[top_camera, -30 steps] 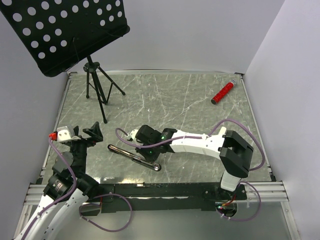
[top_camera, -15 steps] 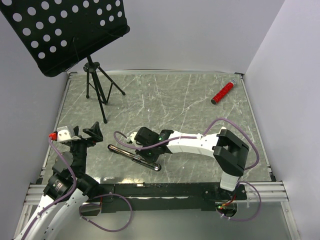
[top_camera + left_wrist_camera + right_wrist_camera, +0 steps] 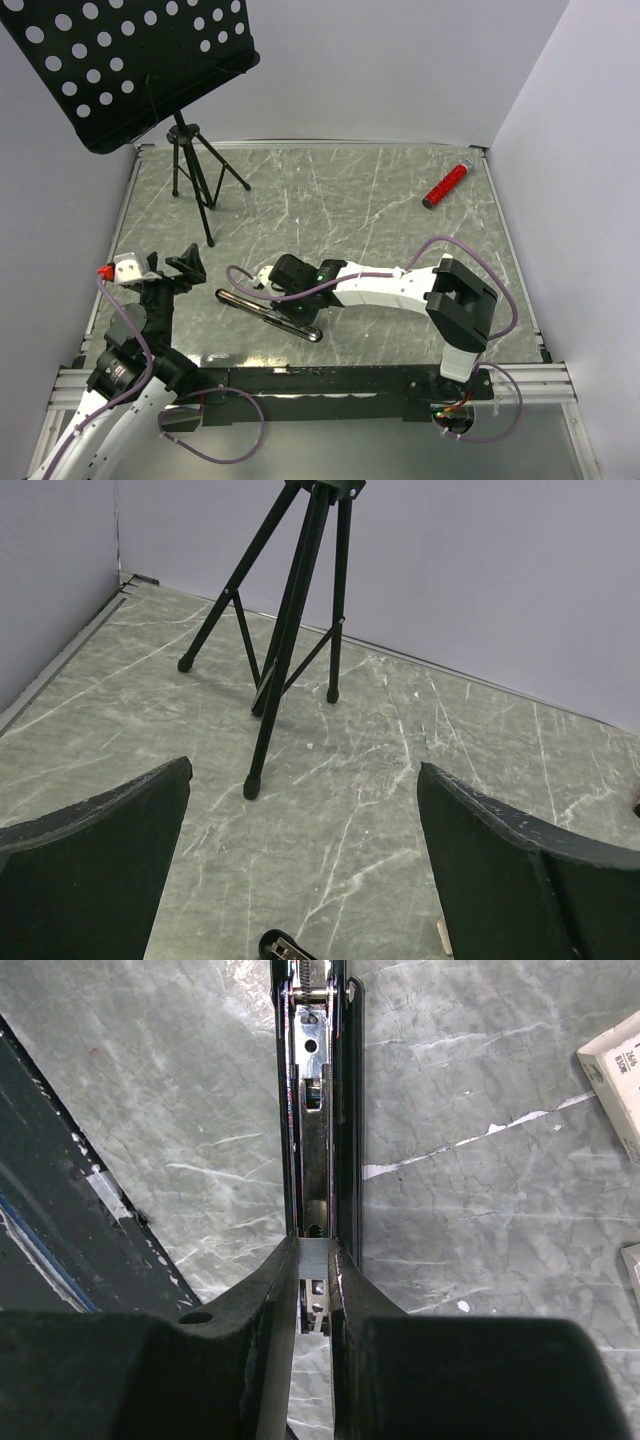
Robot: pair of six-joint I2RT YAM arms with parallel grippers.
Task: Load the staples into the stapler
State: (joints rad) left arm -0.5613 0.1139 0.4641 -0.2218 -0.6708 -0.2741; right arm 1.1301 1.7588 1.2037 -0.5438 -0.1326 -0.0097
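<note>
Currently, above the table (image 3: 400,200), the left gripper (image 3: 305,820) is hanging wide open. The right gripper (image 3: 314,1248) is pinching a staple strip (image 3: 312,1260) in line with the rail of the opened stapler (image 3: 318,1110), which is lying centre-near; the box (image 3: 615,1065) is lying nearby.

Left gripper (image 3: 158,266), lower left: jaws spread wide. Right gripper (image 3: 313,1260), mid-frame, arm outstretched: pinching the staples (image 3: 312,1248).
</note>
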